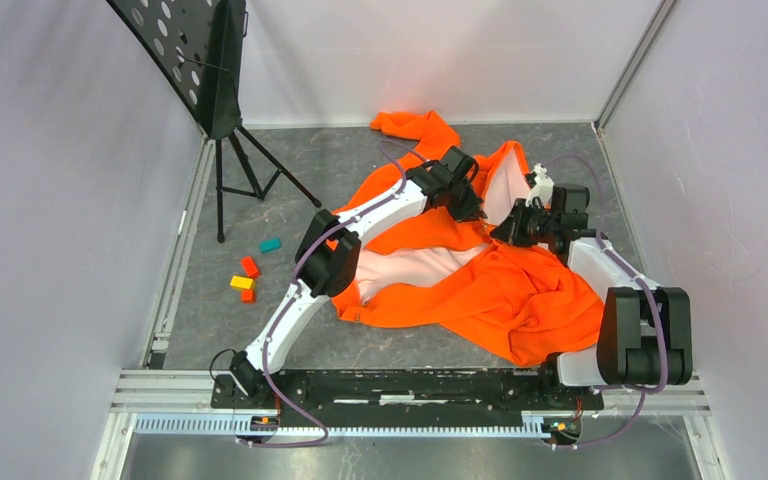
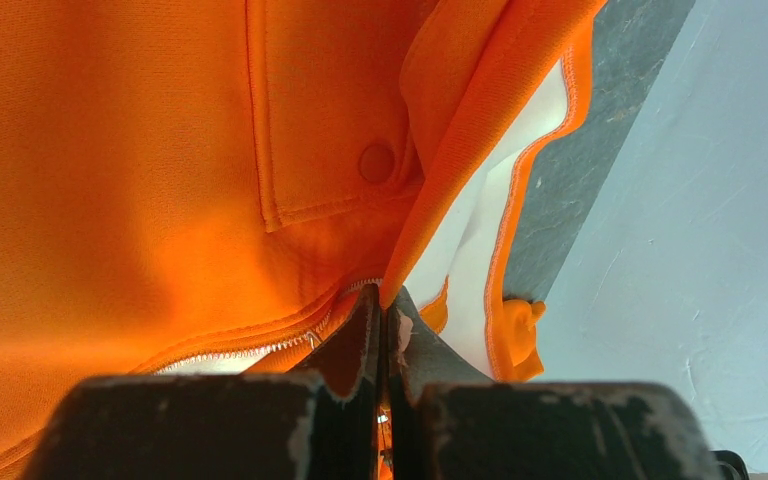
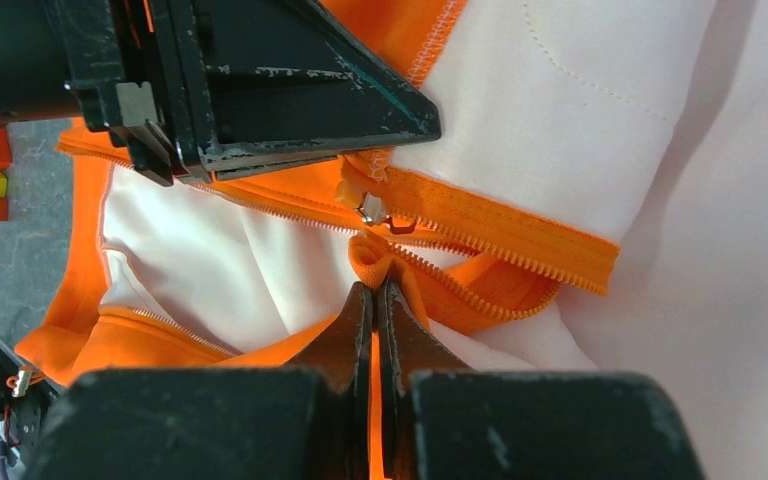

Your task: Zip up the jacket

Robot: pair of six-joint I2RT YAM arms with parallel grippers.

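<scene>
The left pincer (image 2: 384,312) and right pincer (image 3: 373,292) each pinch the jacket (image 1: 520,295) tight, the zipper pull (image 3: 371,209) between them.

On my screens the jacket (image 1: 500,290) reads bright orange throughout, and its lining (image 1: 415,268) is a pale pinkish white edged with orange stitching. The zipper teeth (image 3: 500,258) look pale against orange tape, and the zipper pull (image 3: 370,208) is silvery. The left gripper (image 2: 382,305) and right gripper (image 3: 372,292) are black, with paint scuffed pale along the edges. The left arm (image 1: 380,205) and right arm (image 1: 590,265) are white with black joints and purple cables (image 1: 280,400). The tabletop (image 1: 310,170) is mottled dark grey. On it I see a teal block (image 1: 270,244), two red-orange blocks (image 1: 250,265) and a yellow block (image 1: 241,282). The music stand (image 1: 185,45) is black and dotted with holes.
</scene>
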